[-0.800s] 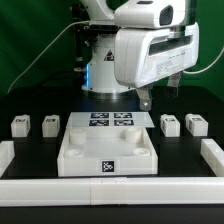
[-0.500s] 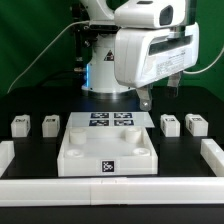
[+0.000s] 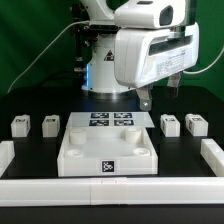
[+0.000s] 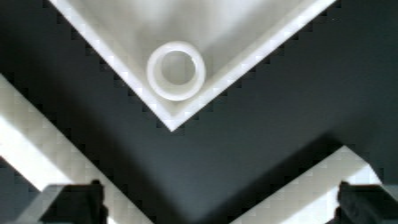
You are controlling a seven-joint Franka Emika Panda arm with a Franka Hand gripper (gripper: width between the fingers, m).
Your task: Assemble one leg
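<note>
Legs: four small white blocks, each with a black-and-white tag on its face, all standing on the surface with nothing touching them.
Left pair: the outer left leg point(image 3: 19, 125) and the inner left leg point(image 3: 49, 123) stand near each other on the exterior view's left, apart from the tray part.
Right pair: the inner right leg point(image 3: 170, 125) and the outer right leg point(image 3: 196, 125) stand just beside each other on the exterior view's right.
Gripper: the gripper point(image 3: 145, 100) hangs above the surface in front of the right pair. In the wrist view the gripper point(image 4: 217, 205) has its fingers spread wide and grasps nothing.
Tray part: a large white square tray part point(image 3: 108, 165) with a raised rim lies in the middle, between the two pairs, a tag on its front wall.
Marker board: the marker board point(image 3: 110, 120) lies flat just behind the tray part.
Wrist detail: a white pointed corner point(image 4: 107, 40) with a round ring point(image 4: 175, 70) set in it. I cannot tell which part it belongs to.
Surface: a black matt surface point(image 3: 30, 105), bordered by a white rail point(image 3: 110, 190) along the front and short white rails at both sides.
Room: a green backdrop point(image 3: 20, 40) behind the arm, with a thin cable point(image 3: 45, 50) running down on the left.
</note>
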